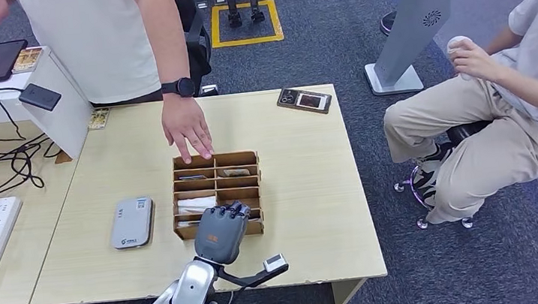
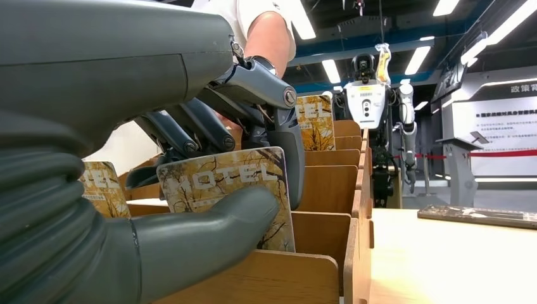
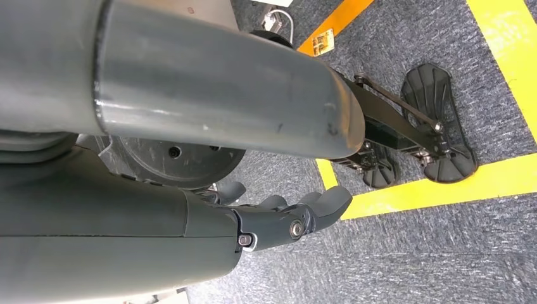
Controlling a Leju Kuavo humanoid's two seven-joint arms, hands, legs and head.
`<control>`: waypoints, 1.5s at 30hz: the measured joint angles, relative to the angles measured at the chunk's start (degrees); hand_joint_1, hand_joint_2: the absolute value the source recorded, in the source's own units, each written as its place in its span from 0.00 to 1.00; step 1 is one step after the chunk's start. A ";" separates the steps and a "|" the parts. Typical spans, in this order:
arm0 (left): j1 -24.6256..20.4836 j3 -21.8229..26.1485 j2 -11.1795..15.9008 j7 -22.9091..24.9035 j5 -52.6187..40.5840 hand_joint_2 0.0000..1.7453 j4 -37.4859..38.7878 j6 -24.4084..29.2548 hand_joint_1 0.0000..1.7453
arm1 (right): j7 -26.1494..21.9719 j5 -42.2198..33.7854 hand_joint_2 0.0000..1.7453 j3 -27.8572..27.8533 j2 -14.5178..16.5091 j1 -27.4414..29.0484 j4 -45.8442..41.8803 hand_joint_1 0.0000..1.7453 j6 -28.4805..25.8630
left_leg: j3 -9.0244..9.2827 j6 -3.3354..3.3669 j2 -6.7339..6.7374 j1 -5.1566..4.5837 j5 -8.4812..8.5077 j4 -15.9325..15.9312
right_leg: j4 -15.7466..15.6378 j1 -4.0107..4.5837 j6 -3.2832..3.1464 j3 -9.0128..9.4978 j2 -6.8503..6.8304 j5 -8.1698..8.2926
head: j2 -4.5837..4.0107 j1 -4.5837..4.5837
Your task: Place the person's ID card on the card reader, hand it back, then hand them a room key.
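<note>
Left wrist view reveals left hand point(image 2: 209, 183) pinching room key point(image 2: 225, 190).

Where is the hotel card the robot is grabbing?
The brown tree-patterned HOTEL key card is pinched in the robot's left hand, standing in a near compartment of the wooden card organizer box mid-table.

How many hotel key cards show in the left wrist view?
3: one pinched by the left hand, one behind its thumb, one in a farther slot. Others may be hidden.
</note>
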 joint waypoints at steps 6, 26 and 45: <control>1.84 1.16 -0.09 -1.87 0.28 1.00 -3.87 0.04 1.00 | -0.33 0.00 0.00 0.01 0.00 -0.02 0.00 0.00 -0.12 | -0.01 0.00 -0.01 0.00 0.00 0.00 | 0.00 0.00 0.00 -0.01 -0.01 0.00 | 0.00 -0.01; 7.17 7.83 -3.40 -13.38 1.58 1.00 -17.91 0.13 1.00 | -0.83 0.00 0.00 0.04 0.01 -0.02 0.00 0.00 -0.27 | -0.02 0.00 -0.02 -0.01 0.00 0.00 | -0.01 -0.01 0.00 -0.01 -0.01 0.00 | 0.00 0.00; 7.37 19.65 -11.17 -31.65 62.19 1.00 -25.28 -0.62 1.00 | -1.94 0.00 0.00 -0.13 0.60 1.29 0.02 0.00 -3.18 | 0.01 -0.02 -0.04 0.03 0.02 0.00 | 0.01 0.03 0.00 -0.01 -0.07 0.00 | 0.00 -0.06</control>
